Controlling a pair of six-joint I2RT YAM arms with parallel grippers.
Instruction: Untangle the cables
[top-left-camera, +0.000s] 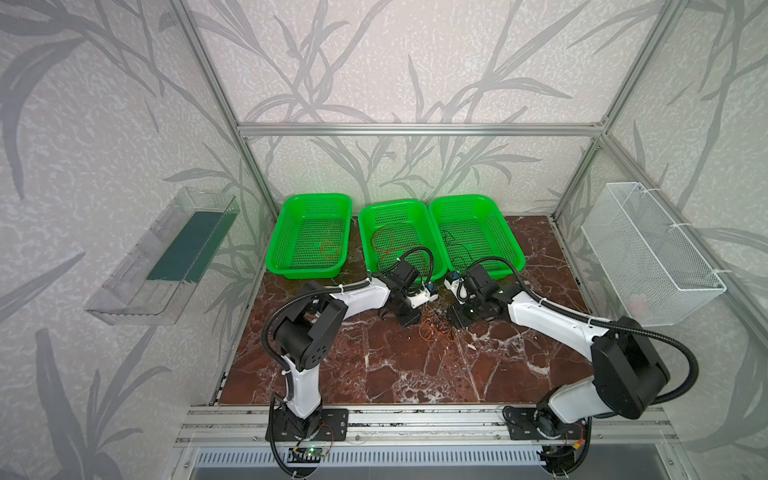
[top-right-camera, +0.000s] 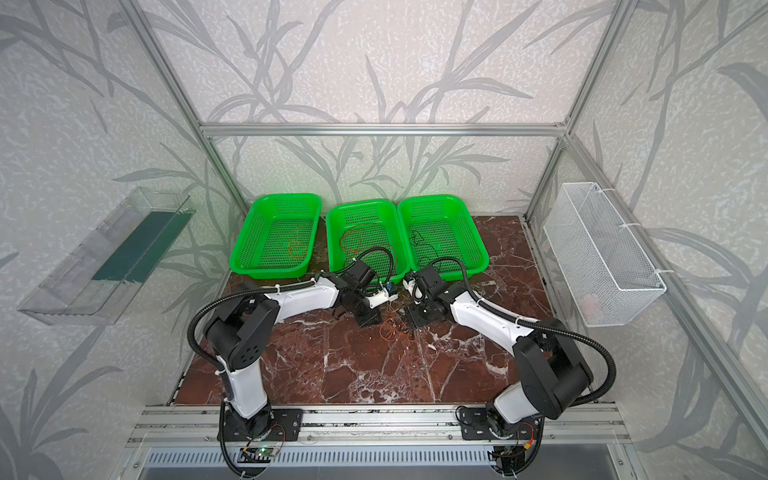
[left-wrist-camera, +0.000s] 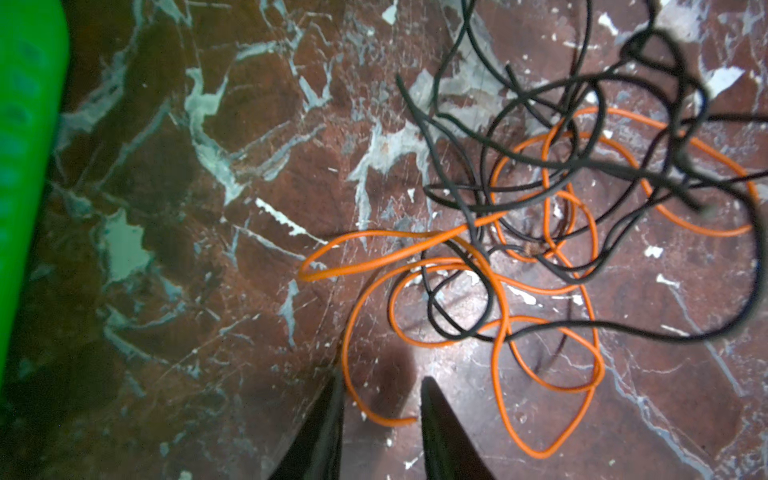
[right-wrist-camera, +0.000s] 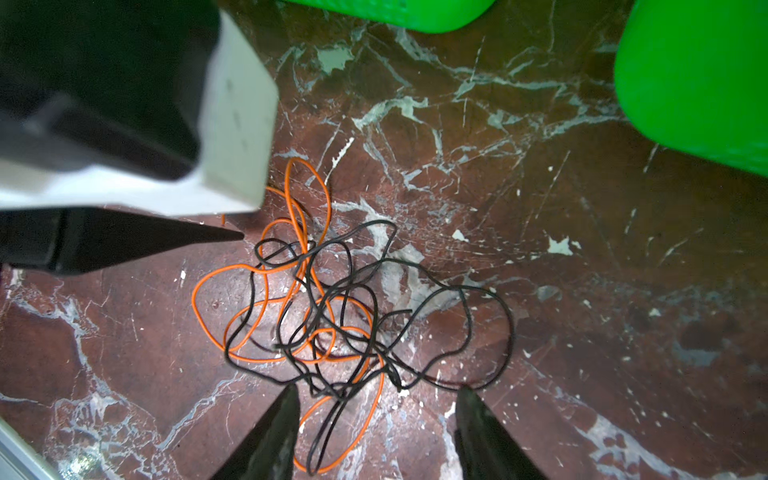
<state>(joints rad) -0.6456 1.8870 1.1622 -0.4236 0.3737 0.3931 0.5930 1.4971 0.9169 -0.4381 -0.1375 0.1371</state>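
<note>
1. In both top views, the tangled cables (top-left-camera: 434, 329) (top-right-camera: 392, 326) lie on the bench (top-left-camera: 374, 374), between the left hand (top-left-camera: 410, 322) and the right hand (top-left-camera: 457, 319) (both lowered close to them).
2. Left wrist view: the left hand (left-wrist-camera: 382, 380) is parted, with an orange cable end lying loose in its gap.
3. Right wrist view: the right hand (right-wrist-camera: 378, 388) is spread wide at the edge of the orange-and-black cables (right-wrist-camera: 328, 328), grasping nothing.

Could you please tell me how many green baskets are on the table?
3, in a row along the back of the table: the left basket, the middle basket and the right basket. No others seem hidden.
</note>
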